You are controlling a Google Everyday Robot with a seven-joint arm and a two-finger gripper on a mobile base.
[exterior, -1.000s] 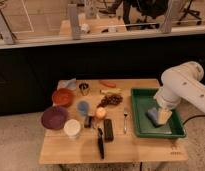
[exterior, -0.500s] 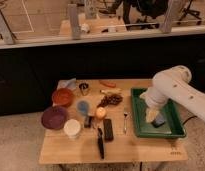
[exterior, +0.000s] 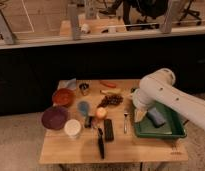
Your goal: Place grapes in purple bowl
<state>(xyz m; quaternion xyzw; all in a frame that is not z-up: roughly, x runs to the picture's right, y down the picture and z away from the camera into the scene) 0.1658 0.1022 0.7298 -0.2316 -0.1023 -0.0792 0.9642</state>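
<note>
The grapes (exterior: 112, 100) are a dark reddish lumpy bunch lying near the middle of the wooden table (exterior: 71, 152). The purple bowl (exterior: 54, 118) sits at the table's left front, beside a white cup (exterior: 72, 128). My white arm (exterior: 161, 90) reaches in from the right. The gripper (exterior: 138, 111) hangs at the left edge of the green tray (exterior: 168, 132), a little to the right of the grapes and far from the purple bowl. The grapes lie free on the table.
An orange-red bowl (exterior: 63, 96), a small blue bowl (exterior: 84, 106), an orange fruit (exterior: 100, 113), a metal cup (exterior: 84, 89), a fork (exterior: 125, 121), a black bar (exterior: 109, 129) and a black-handled tool (exterior: 100, 142) crowd the table. A blue item (exterior: 156, 116) lies in the tray.
My arm has swung left, from over the middle of the green tray to its left edge, closer to the grapes. The things on the table have not moved.
</note>
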